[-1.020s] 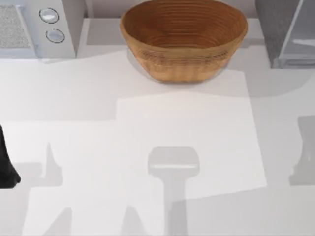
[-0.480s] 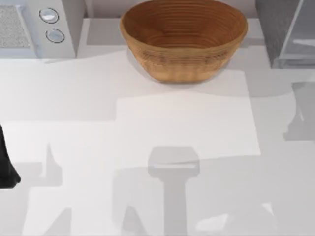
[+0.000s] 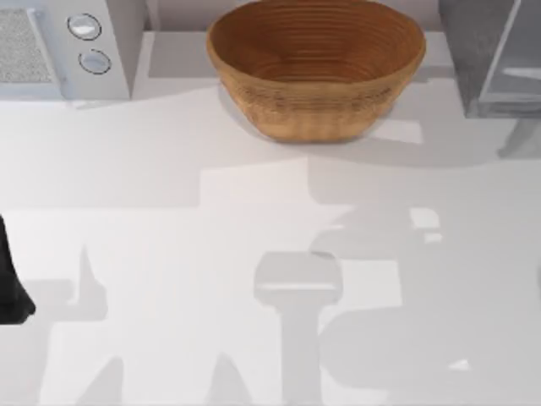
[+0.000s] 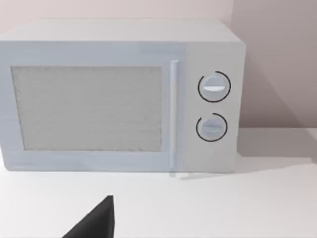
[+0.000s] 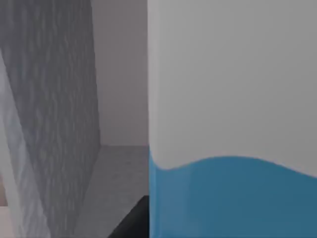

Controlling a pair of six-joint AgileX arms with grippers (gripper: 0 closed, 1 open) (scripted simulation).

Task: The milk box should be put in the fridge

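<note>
The milk box (image 5: 233, 119) sits very close before the right wrist camera, white top above sky-blue body, beside the dark-grey fridge (image 5: 54, 114) wall. A dark part of the right gripper (image 5: 131, 220) shows at the carton's foot; whether its fingers are clamped on the carton cannot be told, though the closeness suggests a carry.

In the top view the fridge (image 3: 490, 59) stands at the table's (image 3: 169, 194) far right corner, its lighter door panel angled as if open. The wicker basket (image 3: 317, 68) stands to its left and the microwave (image 3: 59, 46) at the far left.

Judgement: the step is carrying the carton to the fridge. Keep it upright and clear the door edge before entering.

The left wrist view adds the microwave's 2 knobs (image 4: 214, 87) and mesh window. The left arm (image 3: 10, 279) is parked at the left edge; its finger state cannot be told.
</note>
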